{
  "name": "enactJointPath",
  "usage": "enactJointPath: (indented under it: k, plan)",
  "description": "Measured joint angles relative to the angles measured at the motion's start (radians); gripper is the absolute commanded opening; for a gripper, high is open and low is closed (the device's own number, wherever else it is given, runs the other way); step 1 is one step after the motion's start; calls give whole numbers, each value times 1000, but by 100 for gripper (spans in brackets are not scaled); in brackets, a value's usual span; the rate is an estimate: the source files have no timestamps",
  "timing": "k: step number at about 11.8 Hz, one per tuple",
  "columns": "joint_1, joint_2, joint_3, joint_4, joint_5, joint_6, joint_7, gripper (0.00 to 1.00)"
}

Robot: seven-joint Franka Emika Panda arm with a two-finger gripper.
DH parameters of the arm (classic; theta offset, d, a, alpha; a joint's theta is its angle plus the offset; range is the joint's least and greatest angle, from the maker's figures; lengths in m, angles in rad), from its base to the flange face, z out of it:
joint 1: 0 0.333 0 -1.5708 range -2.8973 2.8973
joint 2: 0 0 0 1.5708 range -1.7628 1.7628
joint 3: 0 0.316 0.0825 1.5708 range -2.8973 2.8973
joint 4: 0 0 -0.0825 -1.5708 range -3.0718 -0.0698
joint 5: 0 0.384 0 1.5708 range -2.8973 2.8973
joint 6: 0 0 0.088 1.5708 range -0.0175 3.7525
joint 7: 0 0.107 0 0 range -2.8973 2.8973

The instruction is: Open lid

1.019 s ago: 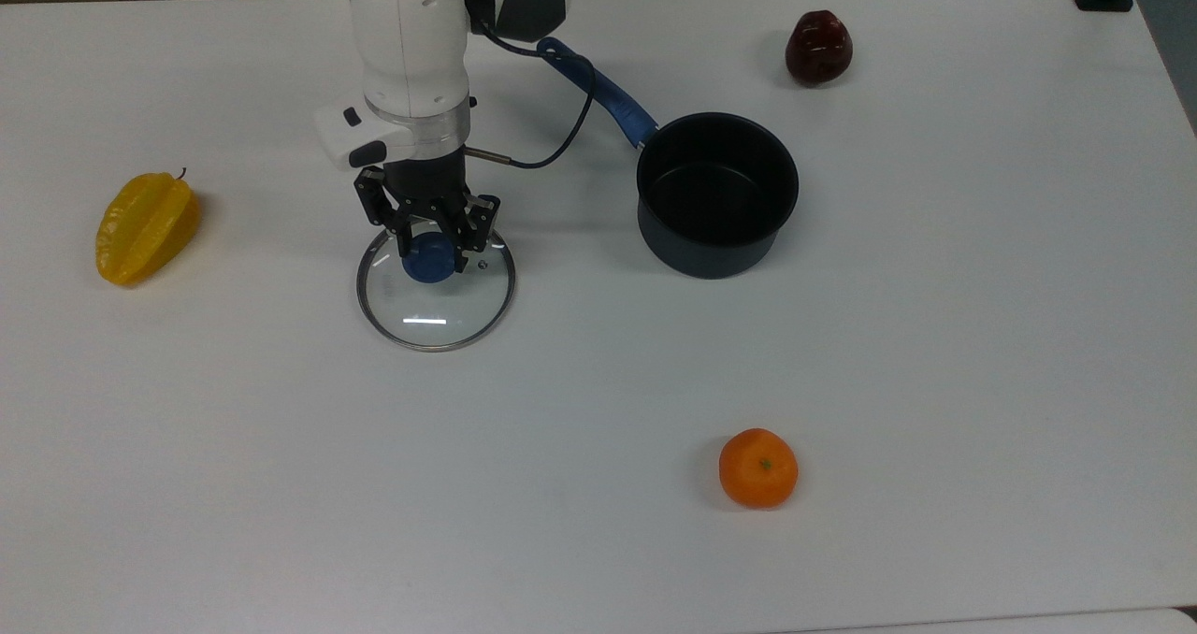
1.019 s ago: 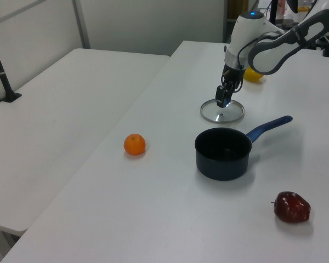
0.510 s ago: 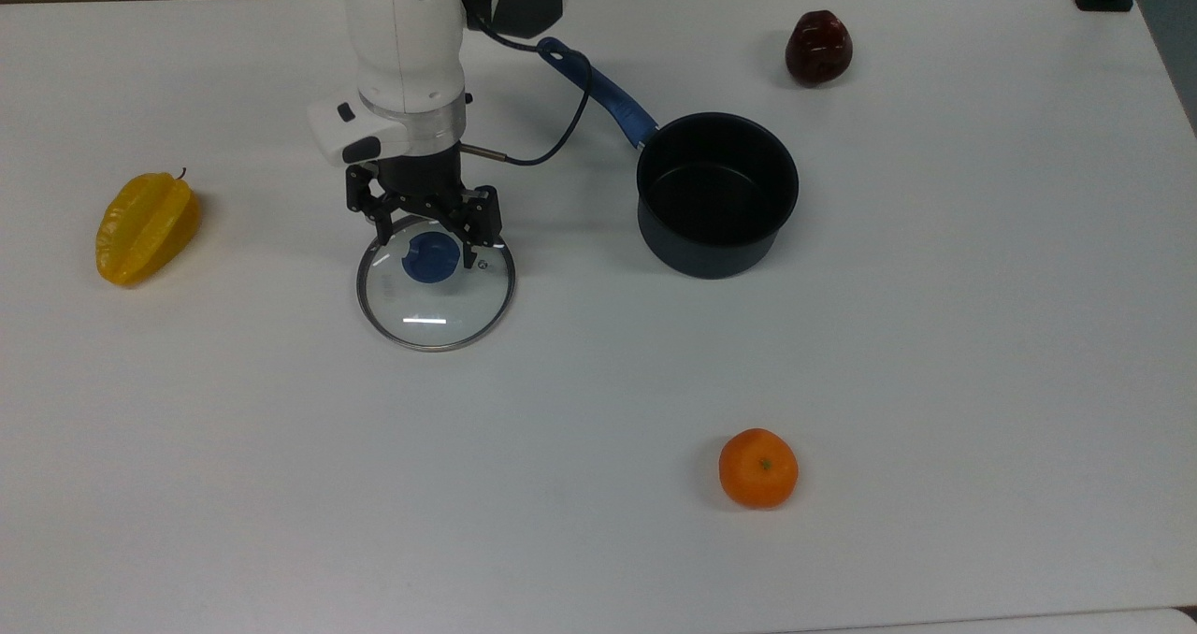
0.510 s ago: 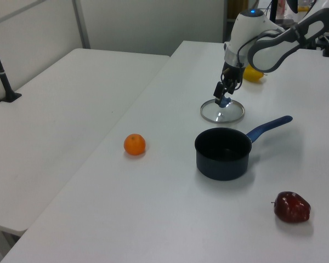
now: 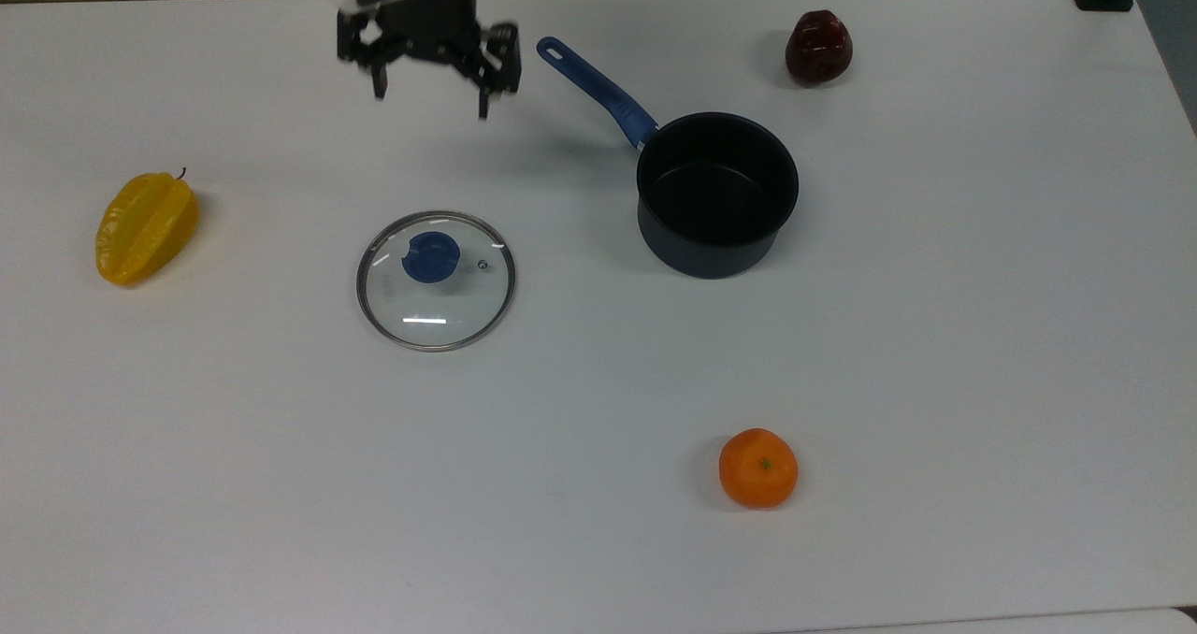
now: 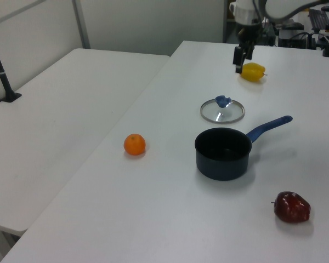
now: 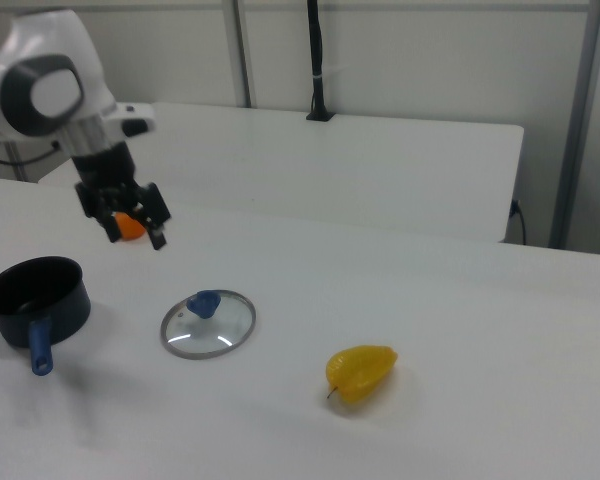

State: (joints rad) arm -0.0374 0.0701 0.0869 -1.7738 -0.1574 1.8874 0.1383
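Lid [image 5: 435, 280] flat on surface [image 5: 598, 540], apart from saucepan [image 5: 717, 194]; claw [image 5: 430, 78] wide, empty, raised above; task appears complete; next: hold clear.

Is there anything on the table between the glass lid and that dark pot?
No. In the top view, the stretch of white table between the lid and the pot is bare.

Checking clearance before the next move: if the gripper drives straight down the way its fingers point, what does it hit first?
Most likely bare table. The open gripper hangs high, fingers pointing down, clear of the lid and the saucepan. Depth is uncertain.
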Motion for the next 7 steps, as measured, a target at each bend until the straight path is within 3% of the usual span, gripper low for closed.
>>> enactJointPath:
  k: [2, 3, 5, 7]
  plan:
    - [47, -56, -2, 24, 27, -119, -14, 100]
    - [68, -80, -17, 27, 76, -157, -30, 100]
    - [110, -135, -86, 32, 139, -230, -92, 100]
    - [116, -177, -124, 32, 147, -258, -114, 100]
